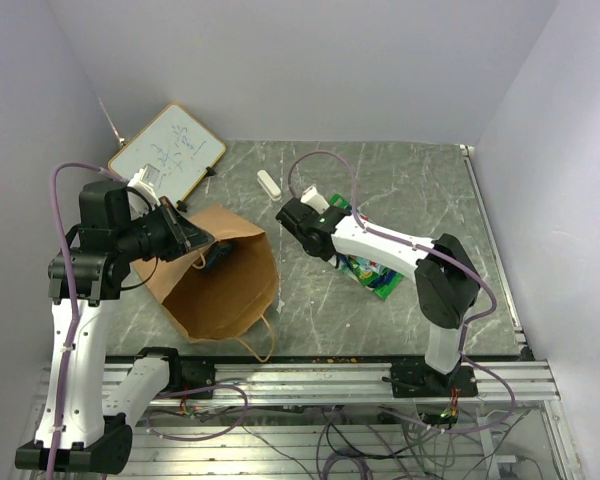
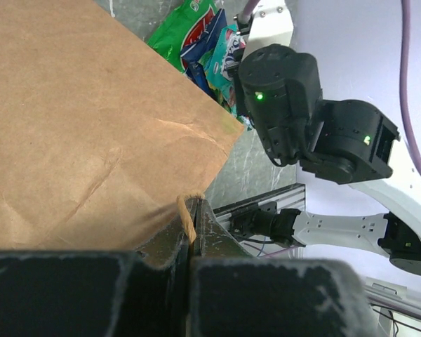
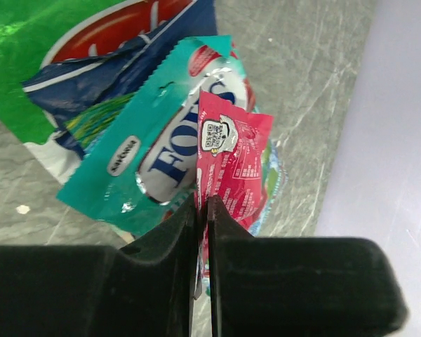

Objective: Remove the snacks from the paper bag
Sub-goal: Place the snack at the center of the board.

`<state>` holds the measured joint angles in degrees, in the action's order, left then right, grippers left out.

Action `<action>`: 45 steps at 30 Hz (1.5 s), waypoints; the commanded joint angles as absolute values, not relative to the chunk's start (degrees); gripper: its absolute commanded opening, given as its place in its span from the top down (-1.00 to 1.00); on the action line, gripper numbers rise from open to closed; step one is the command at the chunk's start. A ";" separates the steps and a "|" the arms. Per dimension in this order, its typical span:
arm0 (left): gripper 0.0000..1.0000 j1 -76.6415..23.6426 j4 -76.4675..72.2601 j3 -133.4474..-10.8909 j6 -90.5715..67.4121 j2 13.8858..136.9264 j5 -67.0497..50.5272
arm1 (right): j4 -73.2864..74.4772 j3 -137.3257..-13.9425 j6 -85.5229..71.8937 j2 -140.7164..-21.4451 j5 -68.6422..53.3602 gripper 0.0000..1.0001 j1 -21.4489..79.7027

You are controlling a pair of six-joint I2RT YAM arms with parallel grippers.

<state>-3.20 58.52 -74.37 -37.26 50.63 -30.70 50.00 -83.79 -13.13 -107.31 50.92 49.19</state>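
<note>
Snacks (image 1: 372,272) lie in a loose, overlapping pile on the table (image 1: 420,190), outside the paper bag (image 1: 220,290) and to its right, partly under the right arm (image 1: 380,245). The red packet (image 3: 235,165) is the one in hand. The right gripper (image 3: 202,205) is closed on its near edge, so it sticks straight out ahead of the fingertips, long axis in line with them. It hangs over the teal packet (image 3: 144,165), which overlaps the blue packet (image 3: 126,60) and the green packet (image 3: 28,42). The coming move looks to me like a plain letting-go, since the pile sits directly beyond the grip and the right arm is the nearer one. The left gripper (image 2: 191,214) is clamped on the bag's brown rim, well left of the pile; a dark blue item can be seen inside. Little writing can be read: big blue letters starting "FO" on the teal packet, a QR code on the red one, and a red logo on the green one with its words cut off. Further back are a white block (image 1: 269,183) and a whiteboard (image 1: 167,152) with illegible scribble.
</note>
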 commanded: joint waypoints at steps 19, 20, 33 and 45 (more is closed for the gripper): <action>0.86 -3.09 57.08 -75.59 -36.76 50.98 -31.43 | 41.39 -79.08 -14.68 -107.49 49.14 0.23 49.66; 0.86 -3.08 57.07 -75.51 -36.82 50.95 -31.50 | 41.65 -79.02 -14.74 -106.69 48.31 0.22 49.66; 0.86 -3.08 55.31 -73.45 -37.63 50.63 -32.69 | 43.50 -81.11 -12.69 -101.91 44.89 0.00 49.80; 0.86 -3.08 54.89 -73.79 -37.76 51.12 -32.90 | 36.53 -88.07 -7.93 -99.79 35.71 -0.63 48.46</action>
<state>-3.20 57.19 -74.04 -37.54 51.07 -31.38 42.13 -85.19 -10.44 -102.21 39.18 49.76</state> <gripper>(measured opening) 0.075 0.791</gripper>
